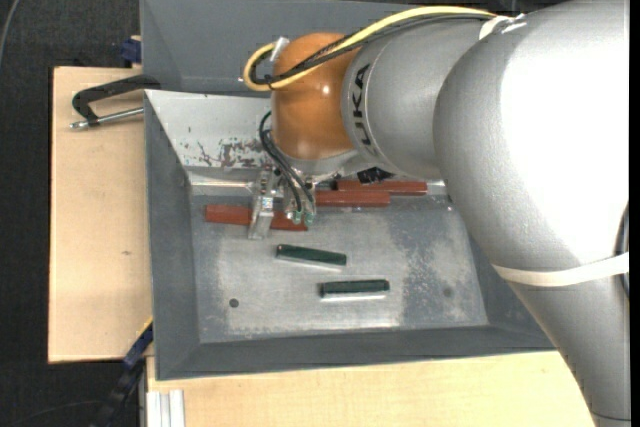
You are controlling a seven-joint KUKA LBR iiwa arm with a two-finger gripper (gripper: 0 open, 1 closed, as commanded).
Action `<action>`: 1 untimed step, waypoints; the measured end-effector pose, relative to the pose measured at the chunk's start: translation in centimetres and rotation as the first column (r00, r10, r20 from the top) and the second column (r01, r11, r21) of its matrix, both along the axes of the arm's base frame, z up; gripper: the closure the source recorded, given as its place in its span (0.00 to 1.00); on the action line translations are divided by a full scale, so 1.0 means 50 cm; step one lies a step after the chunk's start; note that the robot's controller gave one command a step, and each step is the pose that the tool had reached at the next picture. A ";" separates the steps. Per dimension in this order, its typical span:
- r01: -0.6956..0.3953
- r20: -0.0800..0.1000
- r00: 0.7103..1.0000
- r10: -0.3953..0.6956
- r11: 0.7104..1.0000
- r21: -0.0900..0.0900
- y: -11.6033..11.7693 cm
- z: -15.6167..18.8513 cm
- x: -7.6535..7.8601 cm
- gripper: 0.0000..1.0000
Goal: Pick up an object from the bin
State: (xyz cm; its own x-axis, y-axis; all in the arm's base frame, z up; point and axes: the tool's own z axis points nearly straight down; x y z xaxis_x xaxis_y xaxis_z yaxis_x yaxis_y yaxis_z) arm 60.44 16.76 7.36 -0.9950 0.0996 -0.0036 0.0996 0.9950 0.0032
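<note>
My gripper (279, 209) is low in the bin's back half, under the orange wrist cover, right at the end of a flat red-brown bar (227, 213) that lies on the floor and sticks out to its left. Two more red-brown bars (378, 192), overlapping, lie to the gripper's right along the back wall. Just in front of the gripper lies a short dark green bar (311, 256), slightly slanted. Whether anything is between the jaws is hidden by the wrist.
Another dark green bar (353, 289) lies nearer the front wall, parallel to it. A small dark speck (233, 303) sits on the floor at the front left. The arm covers the bin's right side and back right corner.
</note>
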 end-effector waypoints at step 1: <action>-0.001 0.011 1.000 0.001 1.000 0.003 0.002 0.263 0.005 1.00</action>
